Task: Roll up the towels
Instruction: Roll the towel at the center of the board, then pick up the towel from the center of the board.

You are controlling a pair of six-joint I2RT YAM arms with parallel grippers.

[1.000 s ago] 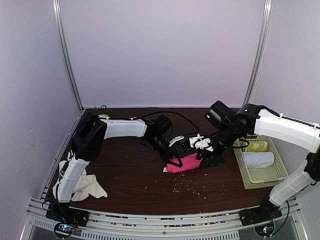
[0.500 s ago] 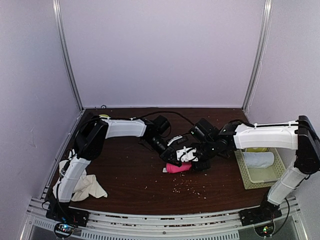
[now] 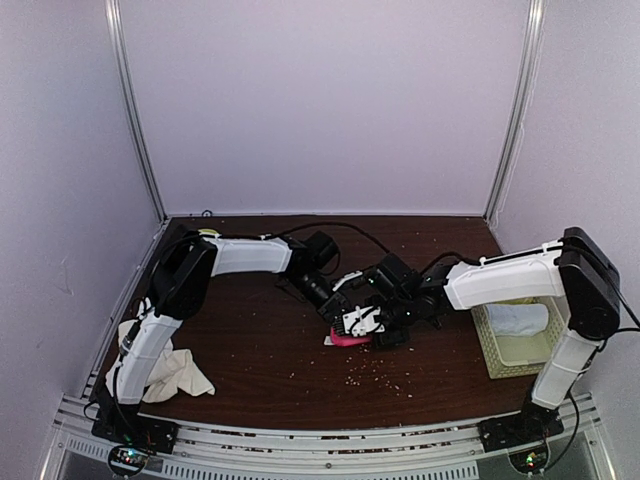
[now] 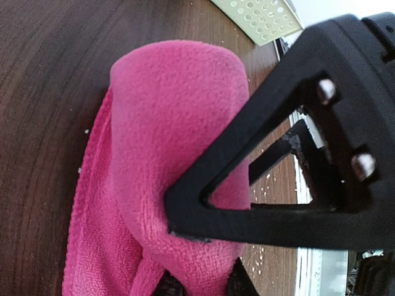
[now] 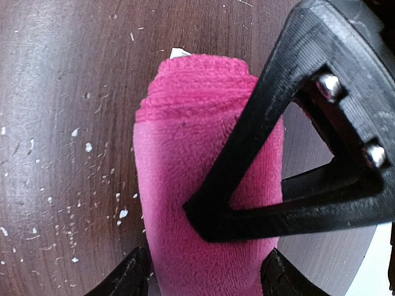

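Observation:
The bright pink towel [image 3: 351, 340] lies as a short roll on the dark wooden table, mid-centre. My left gripper [image 3: 338, 316] comes from the left and is shut on it; in the left wrist view its top finger presses into the pink towel [image 4: 173, 105], with the left gripper [image 4: 185, 259] pinching a fold. My right gripper [image 3: 369, 325] comes from the right and is part open around the same roll; the right wrist view shows the pink towel [image 5: 179, 154] rolled, with the right gripper [image 5: 197, 256] open across it. The cream towel [image 3: 168, 372] lies crumpled at the near left, by the left arm's base.
A pale green basket [image 3: 495, 365] at the right holds a plain white towel roll [image 3: 517, 318]; its corner shows in the left wrist view [image 4: 259, 12]. White crumbs [image 3: 375, 372] are scattered on the table in front of the pink towel. Walls close in on three sides.
My right gripper has moved left along the pink towel, toward the left gripper. Less of the pink towel shows, and it looks more compact. The left gripper has barely moved.

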